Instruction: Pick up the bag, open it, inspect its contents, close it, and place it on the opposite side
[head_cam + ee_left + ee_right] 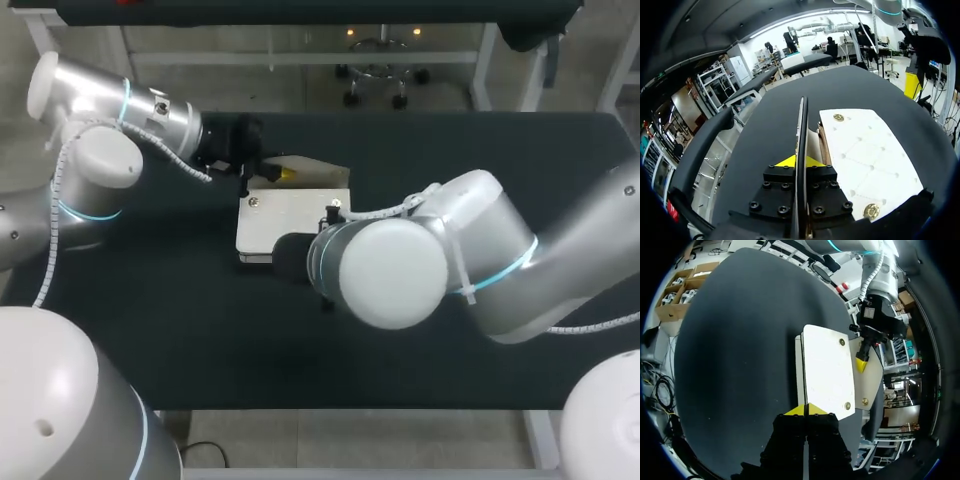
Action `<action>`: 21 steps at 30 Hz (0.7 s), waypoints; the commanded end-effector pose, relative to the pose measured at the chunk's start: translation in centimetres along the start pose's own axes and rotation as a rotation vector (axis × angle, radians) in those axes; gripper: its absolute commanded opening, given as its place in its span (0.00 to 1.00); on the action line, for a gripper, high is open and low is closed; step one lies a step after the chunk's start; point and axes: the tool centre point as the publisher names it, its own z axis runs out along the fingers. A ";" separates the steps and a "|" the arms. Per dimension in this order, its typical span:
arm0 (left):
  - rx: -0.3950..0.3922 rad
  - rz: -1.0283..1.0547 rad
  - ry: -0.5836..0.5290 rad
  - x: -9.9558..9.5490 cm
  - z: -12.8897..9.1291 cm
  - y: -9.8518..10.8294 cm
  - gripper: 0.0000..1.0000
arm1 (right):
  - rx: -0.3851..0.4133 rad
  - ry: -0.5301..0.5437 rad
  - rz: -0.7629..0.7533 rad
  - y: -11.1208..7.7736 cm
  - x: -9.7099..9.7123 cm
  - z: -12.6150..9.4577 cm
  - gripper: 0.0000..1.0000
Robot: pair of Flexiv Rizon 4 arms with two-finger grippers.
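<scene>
Right pincer (805, 410): fingers closed tip to tip, with nothing seen between them; the tips sit at the near edge of the bag, and I cannot tell whether they press on it
Bag (824, 365): white and quilted, lying flat on the bench (500, 170); it starts just ahead of the right pincer and stretches away from it, with gold studs (841, 342) on its top face
Left pincer (801, 161): ahead of the right pincer, by the bag's far corner; its fingers are almost together and clamp a thin sheet that stands edge-on between them, which I take to be the flap
Flap (315, 163): raised off the body with its tan inner side showing; it runs out ahead of the left pincer, while the white body lies just beside that pincer
Mouth: a narrow tan gap shows beside the left pincer, between flap and body; nothing inside it can be made out
Step in hand: judged to be the opening, with the left pincer holding the flap up and the right pincer moving by the near end; the look inside has not yet been had
Next move: probably the flap has to swing further back from the body so the mouth gapes enough for a view inside; the right pincer would need to keep the bag from sliding or tipping as the flap is drawn
Left to do: inspecting, closing, and setting the bag down on the other side
</scene>
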 end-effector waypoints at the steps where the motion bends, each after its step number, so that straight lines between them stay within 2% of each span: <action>1: 0.004 0.006 -0.036 0.5 0.9 0.4 0.00 | 0.015 -0.023 0.008 0.7 1.2 1.3 0.00; 4: 0.003 0.005 -0.038 0.7 1.4 0.6 0.00 | 0.022 -0.034 0.006 0.6 1.6 1.6 0.24; 10: 0.007 -0.008 -0.017 1.0 1.8 0.9 0.00 | 0.032 -0.070 0.026 -0.7 1.4 2.3 0.40; 21: 0.028 0.008 0.002 1.3 1.8 0.6 0.00 | 0.048 -0.102 0.070 -3.5 -0.4 3.8 0.36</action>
